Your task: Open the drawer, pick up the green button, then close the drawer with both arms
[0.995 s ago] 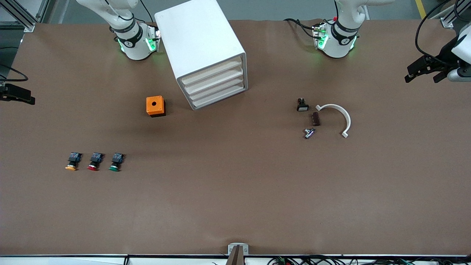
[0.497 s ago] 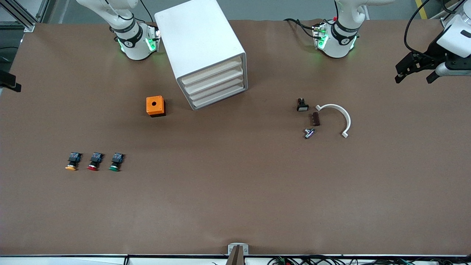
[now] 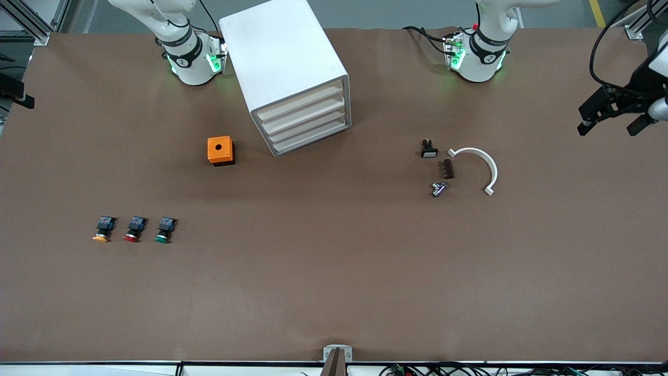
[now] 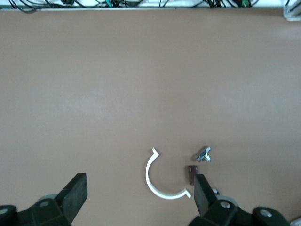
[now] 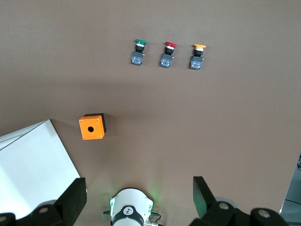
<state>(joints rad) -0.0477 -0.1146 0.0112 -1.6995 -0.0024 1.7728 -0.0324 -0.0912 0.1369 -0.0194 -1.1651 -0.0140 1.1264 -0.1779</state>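
The white cabinet [image 3: 284, 62] stands between the arm bases, and also shows in the right wrist view [image 5: 28, 162]. Its four drawers are shut; the lowest drawer [image 3: 312, 137] is flush with the others. The green button [image 3: 163, 230] lies toward the right arm's end of the table, nearer the front camera than the cabinet, and shows in the right wrist view [image 5: 138, 52]. My left gripper [image 3: 610, 119] [image 4: 138, 195] hangs open and empty over the left arm's end of the table. My right gripper [image 3: 15, 94] [image 5: 138, 197] is open and empty at the table's other end.
A red button [image 3: 134, 230] and a yellow-orange button [image 3: 103, 230] lie beside the green one. An orange box with a hole [image 3: 221, 150] sits by the cabinet. A white curved clip [image 3: 493, 169], a black switch [image 3: 429, 149], a brown piece [image 3: 447, 168] and a metal piece [image 3: 438, 188] lie toward the left arm's end.
The left gripper swung inward, then back out toward the table's end. The right gripper moved along the table's end toward the bases' side. Nothing on the table moved.
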